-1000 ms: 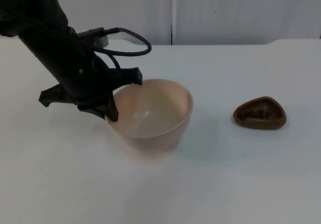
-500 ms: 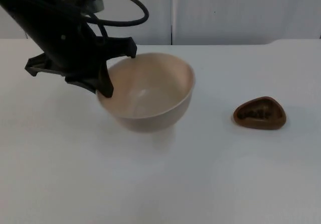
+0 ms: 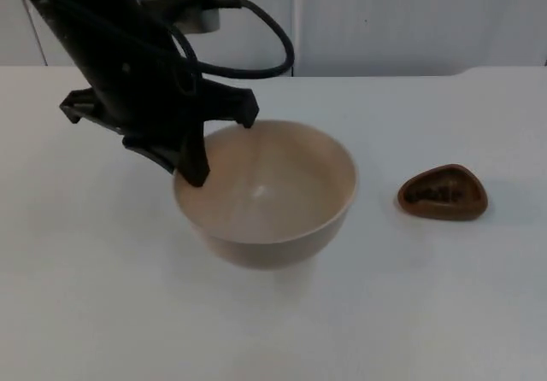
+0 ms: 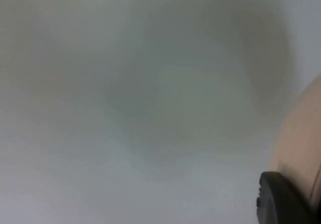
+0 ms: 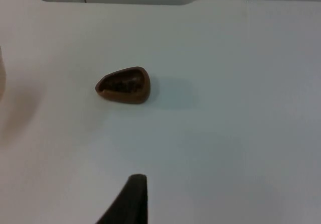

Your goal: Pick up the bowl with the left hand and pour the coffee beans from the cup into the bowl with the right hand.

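A beige bowl (image 3: 273, 202) hangs above the table, held by its left rim in my left gripper (image 3: 193, 172), which is shut on it. The bowl is empty inside. In the left wrist view a strip of the bowl's wall (image 4: 301, 143) shows beside a black fingertip (image 4: 278, 201). A small brown cup (image 3: 442, 193) with dark coffee beans in it sits on the table to the bowl's right. The right wrist view looks at this cup (image 5: 124, 86) from some distance, with one black fingertip (image 5: 131, 201) in front; the right arm waits away from it.
The white table top (image 3: 410, 313) ends at a grey partition wall (image 3: 410, 18) at the back. The bowl's shadow lies on the table below it.
The left gripper has lifted the bowl off the table and carried it up and to the right, toward the cup. The cup has not moved.
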{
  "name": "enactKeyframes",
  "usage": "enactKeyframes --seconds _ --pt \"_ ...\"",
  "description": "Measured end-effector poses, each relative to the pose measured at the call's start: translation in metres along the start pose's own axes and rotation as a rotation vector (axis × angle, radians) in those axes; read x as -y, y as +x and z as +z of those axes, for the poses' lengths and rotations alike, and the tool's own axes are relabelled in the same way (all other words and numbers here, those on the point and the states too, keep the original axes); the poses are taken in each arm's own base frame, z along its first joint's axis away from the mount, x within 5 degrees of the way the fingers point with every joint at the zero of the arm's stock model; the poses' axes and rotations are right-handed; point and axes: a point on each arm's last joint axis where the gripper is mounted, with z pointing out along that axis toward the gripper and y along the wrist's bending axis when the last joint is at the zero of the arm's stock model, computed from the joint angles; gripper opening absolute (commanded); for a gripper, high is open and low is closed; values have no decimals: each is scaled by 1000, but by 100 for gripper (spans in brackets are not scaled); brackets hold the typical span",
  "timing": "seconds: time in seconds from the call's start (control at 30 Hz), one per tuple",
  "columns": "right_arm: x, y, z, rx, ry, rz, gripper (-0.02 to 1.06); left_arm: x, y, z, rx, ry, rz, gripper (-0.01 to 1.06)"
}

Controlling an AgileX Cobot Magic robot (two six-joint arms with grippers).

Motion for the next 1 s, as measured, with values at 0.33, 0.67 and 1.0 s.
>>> enactKeyframes --seconds 0.33,0.67,1.0 --pt "0 0 0 0 0 0 105 19 -12 -14 22 -110 107 0" --pt "0 0 0 0 0 0 105 20 -12 -14 19 -129 123 0" --pt "0 0 0 0 0 0 105 20 -12 -14 17 -129 122 0"
